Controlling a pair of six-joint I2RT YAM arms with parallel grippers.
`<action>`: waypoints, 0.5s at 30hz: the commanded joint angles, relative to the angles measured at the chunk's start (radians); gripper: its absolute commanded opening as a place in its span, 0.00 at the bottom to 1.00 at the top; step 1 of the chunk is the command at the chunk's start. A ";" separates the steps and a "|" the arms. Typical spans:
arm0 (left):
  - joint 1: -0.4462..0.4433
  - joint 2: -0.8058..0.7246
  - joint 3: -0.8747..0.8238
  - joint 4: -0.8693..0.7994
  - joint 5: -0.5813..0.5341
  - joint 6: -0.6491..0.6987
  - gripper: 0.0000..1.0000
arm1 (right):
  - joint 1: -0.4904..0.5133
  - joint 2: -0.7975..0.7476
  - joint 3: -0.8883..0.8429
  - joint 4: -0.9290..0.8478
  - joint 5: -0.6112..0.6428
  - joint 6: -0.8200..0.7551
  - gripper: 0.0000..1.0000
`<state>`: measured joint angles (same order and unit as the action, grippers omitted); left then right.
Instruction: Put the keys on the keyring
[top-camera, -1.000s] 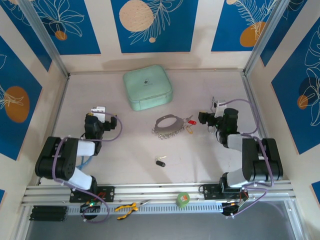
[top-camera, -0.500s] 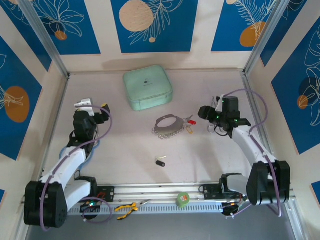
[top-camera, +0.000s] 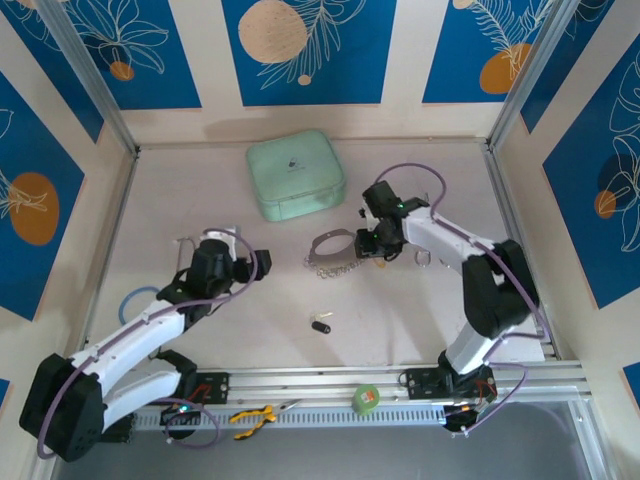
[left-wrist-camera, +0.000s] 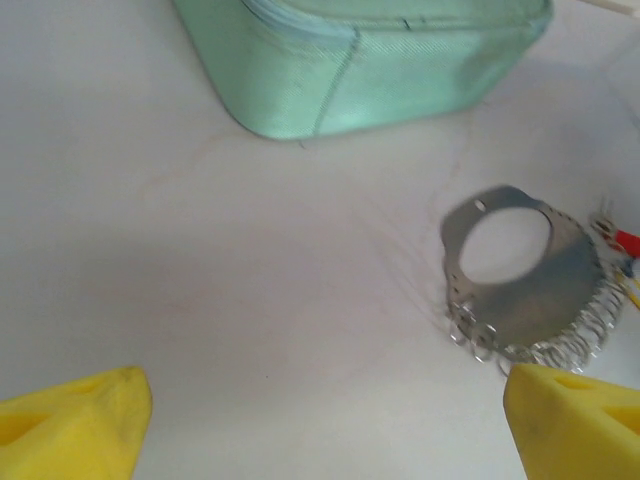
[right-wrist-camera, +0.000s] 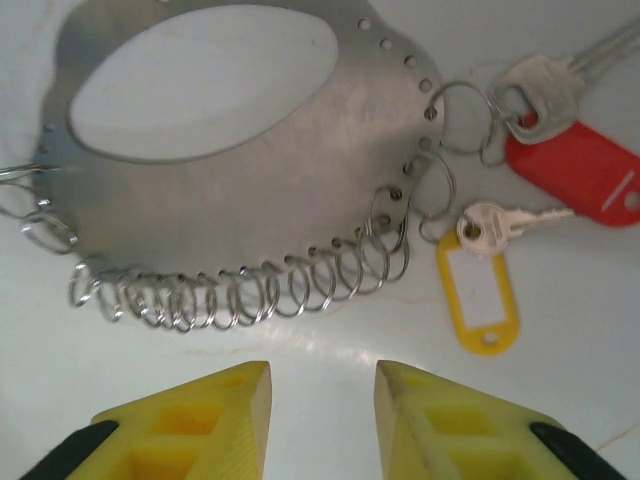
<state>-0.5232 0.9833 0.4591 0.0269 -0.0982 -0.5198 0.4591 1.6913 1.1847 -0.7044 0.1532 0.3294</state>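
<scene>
As seen from the right wrist cam, the right gripper (right-wrist-camera: 322, 400) is poised over the table (top-camera: 250, 330), its yellow fingertips (right-wrist-camera: 200, 420) drawn in to a slim gap w/ nothing btwn them. Just beyond the tips the keyring (right-wrist-camera: 280, 210) is laid flat: a silver plate w/ an oval cut-out and a row of small wire rings along its near edge. Two keys are found to its right in that view, the red-tag key (right-wrist-camera: 580, 170) and, nearer the gripper, the yellow-tag key (right-wrist-camera: 480, 290). Their heads are overlapped by rings at the plate's end, but whether they're threaded on can't be told. From the top cam, the black-headed key (top-camera: 320, 325) is seen alone on the table, nearer the arm bases and apart from the keyring. The left gripper (left-wrist-camera: 325, 420) is spread wide w/ nothing gripped, and is pointed toward the keyring and the mint-green case (left-wrist-camera: 360, 70) beyond it.
</scene>
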 joint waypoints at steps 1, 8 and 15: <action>-0.052 -0.014 -0.033 -0.027 -0.063 -0.096 0.90 | 0.018 0.082 0.089 -0.092 0.088 -0.027 0.31; -0.093 -0.027 -0.039 -0.042 -0.098 -0.099 0.90 | 0.037 0.236 0.242 -0.171 0.141 -0.046 0.25; -0.096 -0.039 -0.053 -0.021 -0.110 -0.105 0.90 | 0.048 0.322 0.327 -0.233 0.211 -0.053 0.25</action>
<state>-0.6083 0.9585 0.4240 -0.0025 -0.1848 -0.6056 0.4984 1.9949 1.4761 -0.8680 0.3229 0.2882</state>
